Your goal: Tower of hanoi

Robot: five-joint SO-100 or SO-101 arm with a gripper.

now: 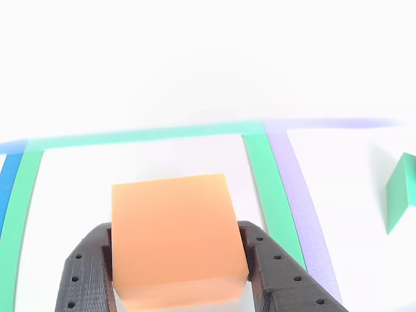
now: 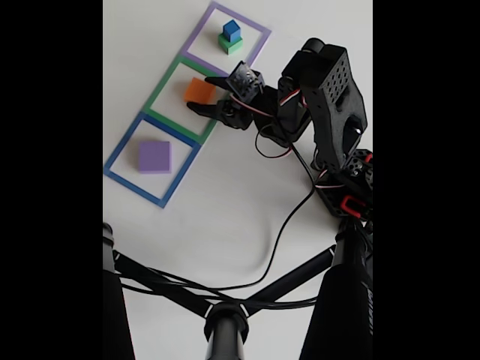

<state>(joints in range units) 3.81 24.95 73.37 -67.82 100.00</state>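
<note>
Fingers of the black tool stand on either side of the orange cube in the other view, one against each flank, so the tool is closed on that cube; the fingertips themselves are hidden behind the cube and the picture's lower edge cuts off both the fingers and the cube's bottom. That cube sits inside the green square outline taped on the white table, with a purple strip running just beside the green one and a sliver of blue strip at the left edge. At the right edge a green shape is cut off, so I cannot tell from there what it is. In the fixed view the arm reaches from the right toward the middle of three outlines in a row, and the tool straddles the orange cube inside the green outline; its far finger is partly lost against the dark body. The purple cube lies alone in the blue outline, well apart from the tool. In the purple outline the blue cube rests on top of the green cube. Dark tripod legs and a cable cross the lower part, blurred and cut off by the frame.
</note>
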